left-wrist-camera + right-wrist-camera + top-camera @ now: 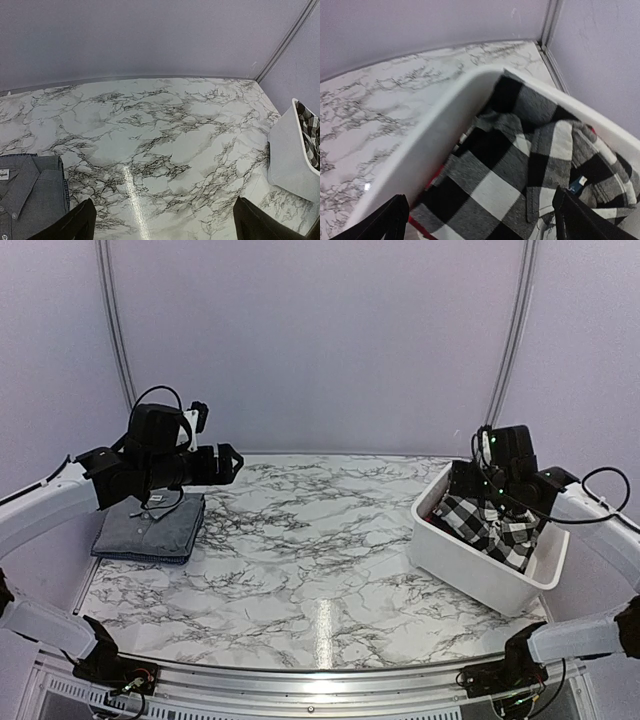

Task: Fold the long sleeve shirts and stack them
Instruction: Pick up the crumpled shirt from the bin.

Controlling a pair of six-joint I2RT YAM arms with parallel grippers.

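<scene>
Top view: the white bin (470,575) stands at the 3 o'clock side of the worktop (320,570), its long axis running from 10 to 4 o'clock. In it lies the black-and-white checked shirt (492,527), crumpled, so that no long axis of its own can be judged. The right hand (487,488) hangs over the bin's far end, with the shirt just beside it toward 5 o'clock; this is clearly the nearer arm. The grey shirt (150,530) lies folded at 9 o'clock on the worktop, and the left hand (230,462) hovers above and beside it, pointing toward 3 o'clock, well apart from the bin. Left wrist view: the fingers (75,226) stand wide apart with nothing between them; the grey shirt's collar shows at 8 o'clock and the bin's corner at 3 o'clock. Right wrist view: the fingers (385,222) stand wide apart and empty above the bin; checked cloth fills the view from centre to 4 o'clock, collar uppermost, and a sliver of red cloth (431,181) shows beneath it against the bin wall. Judgement: the coming move is a short descent by the right hand onto the checked shirt.
</scene>
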